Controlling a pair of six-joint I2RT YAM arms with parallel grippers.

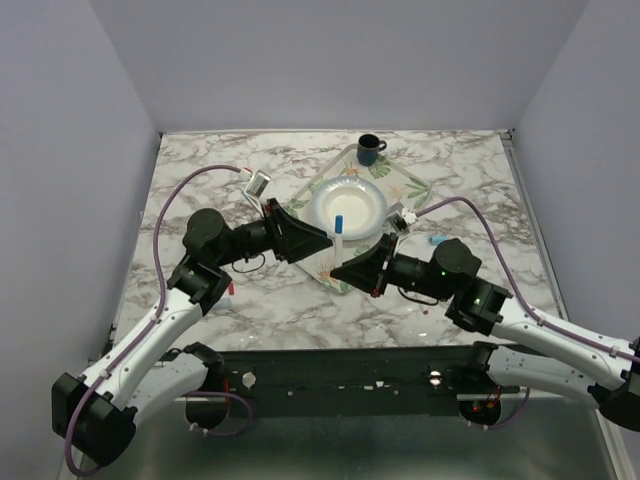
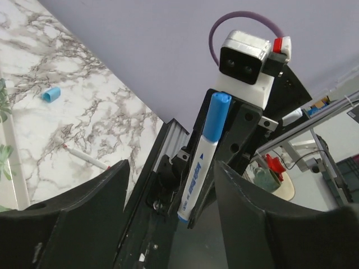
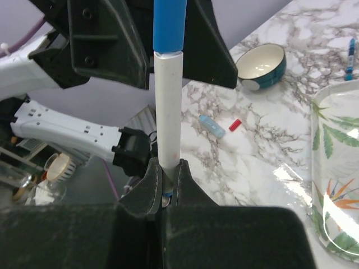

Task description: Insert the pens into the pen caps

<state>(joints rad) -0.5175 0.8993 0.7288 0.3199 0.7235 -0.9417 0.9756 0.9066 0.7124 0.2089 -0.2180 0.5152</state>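
A slim white marker (image 3: 168,106) stands upright with a blue cap (image 3: 169,25) seated on its top end. My right gripper (image 3: 168,165) is shut on its lower end. My left gripper (image 2: 171,168) is open, its fingers (image 2: 90,196) apart on either side of the capped marker (image 2: 205,151) without touching it. From above, the two grippers (image 1: 325,240) (image 1: 342,268) meet over the near corner of the tray. A white marker with a red tip (image 2: 87,158) and a light-blue cap (image 2: 51,93) lie on the marble. A red cap (image 3: 234,124), a light-blue piece (image 3: 212,126) and a dark blue pen (image 3: 350,56) lie on the table too.
A leaf-patterned tray (image 1: 400,185) holds a white plate (image 1: 372,195) at the table's middle. A dark cup (image 1: 370,150) stands on the tray's far corner. The arms' base rail (image 1: 340,380) runs along the near edge.
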